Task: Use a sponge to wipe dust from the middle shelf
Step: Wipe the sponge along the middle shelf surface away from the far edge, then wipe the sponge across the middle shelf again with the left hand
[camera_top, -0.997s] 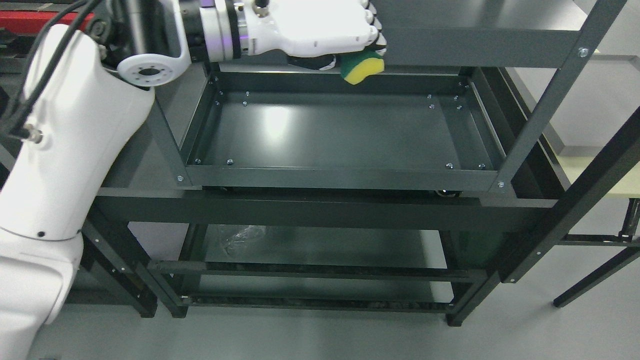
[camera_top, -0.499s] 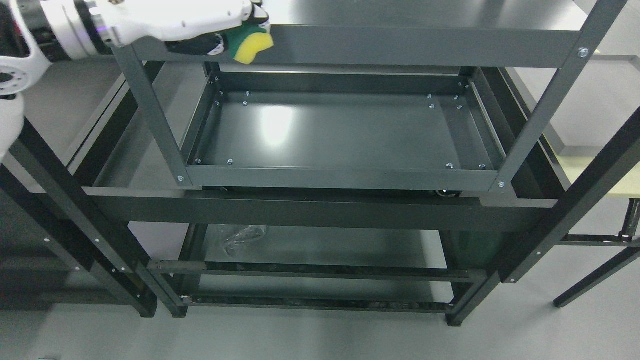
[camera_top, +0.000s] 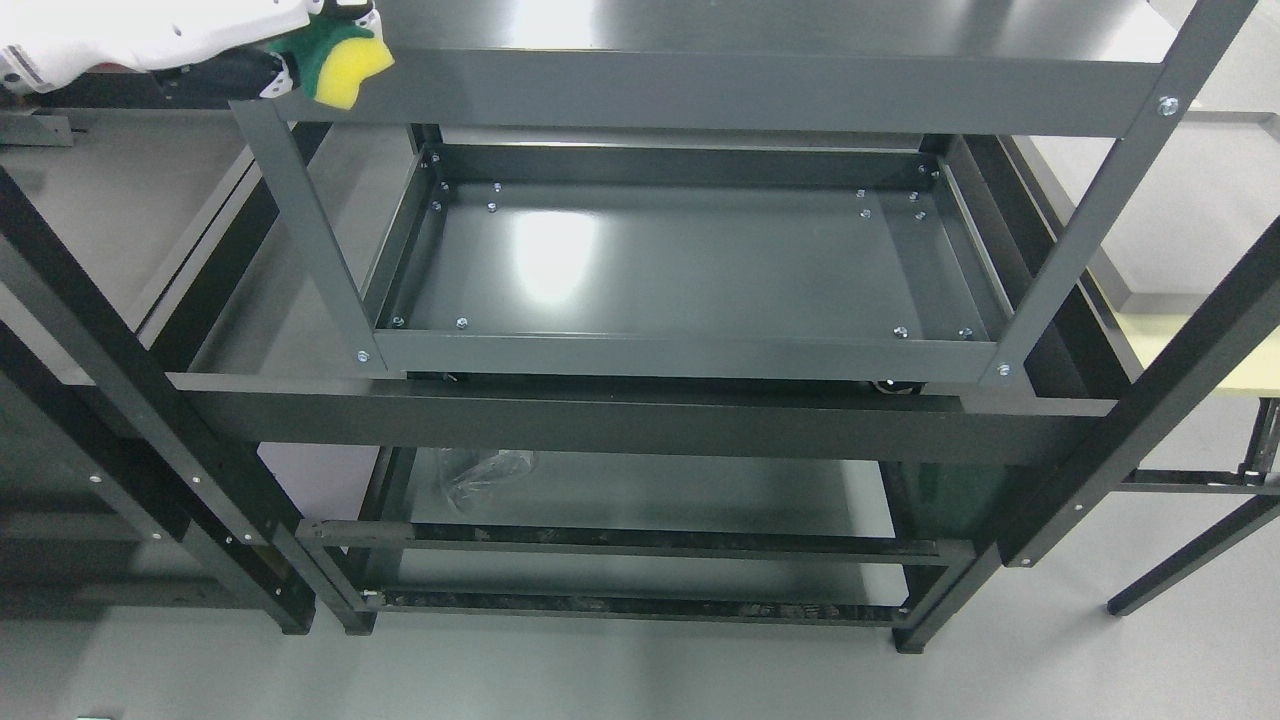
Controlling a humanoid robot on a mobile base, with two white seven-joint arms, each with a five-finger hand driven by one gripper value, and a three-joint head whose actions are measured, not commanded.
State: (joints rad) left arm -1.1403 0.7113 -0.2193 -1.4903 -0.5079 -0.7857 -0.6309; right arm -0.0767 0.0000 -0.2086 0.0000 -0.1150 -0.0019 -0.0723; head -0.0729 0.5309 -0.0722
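At top left corner, left robot hand [camera_top: 160, 45] grips the yellow-green sponge [camera_top: 345, 62] closed-fisted, beside the rack's top rail, well clear of the middle shelf [camera_top: 660, 265]. Shelf bare; whether wiping is done, cannot tell.

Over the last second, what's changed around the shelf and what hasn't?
The left hand, shut on the sponge, moved left along the top of the picture, from above the middle shelf to the upper left corner; its arm has left view. The grip held. The shelf unit stayed put.
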